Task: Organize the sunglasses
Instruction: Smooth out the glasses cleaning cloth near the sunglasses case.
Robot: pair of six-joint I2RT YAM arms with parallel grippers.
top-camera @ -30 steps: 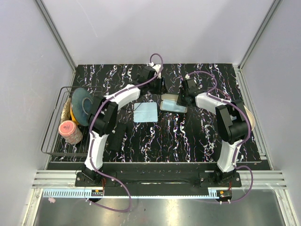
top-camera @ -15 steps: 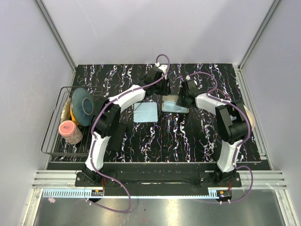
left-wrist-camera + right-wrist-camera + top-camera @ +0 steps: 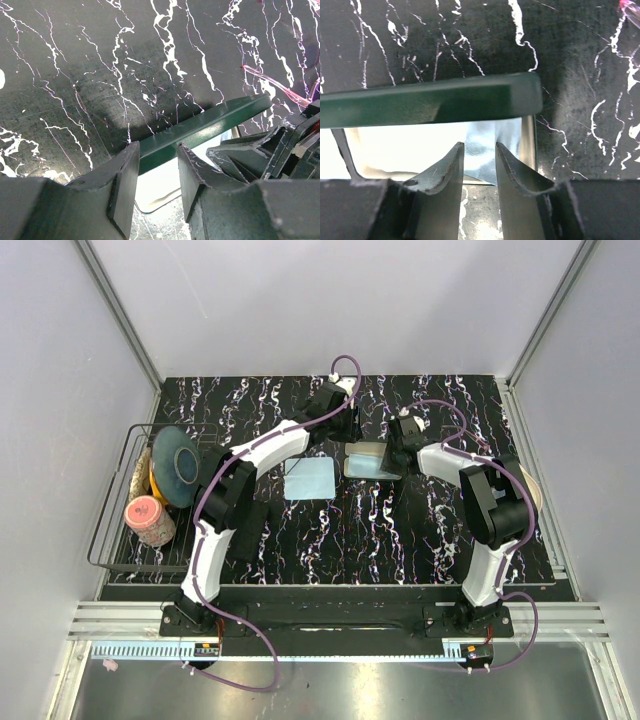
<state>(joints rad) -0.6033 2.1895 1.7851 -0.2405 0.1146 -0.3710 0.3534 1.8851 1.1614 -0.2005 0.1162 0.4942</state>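
Fingers of left gripper (image 3: 157, 149) straddle green lid (image 3: 210, 120), seemingly pinching its edge. That arm is stretched long toward far table (image 3: 400, 530) centre. The right gripper (image 3: 479, 150) has fingers apart and empty over case (image 3: 372, 462), right end, with elbow bent and forearm angled leftward. Blue cloth (image 3: 308, 479) lies just left of case.

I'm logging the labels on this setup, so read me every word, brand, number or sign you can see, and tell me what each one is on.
No text can be read in any view.
Tag at the left arm's base: too small to read.
Tag at the right arm's base: too small to read.
Green case lid: no lettering on the side that shows.
Pink cup: speckled, no letters that can be made out.
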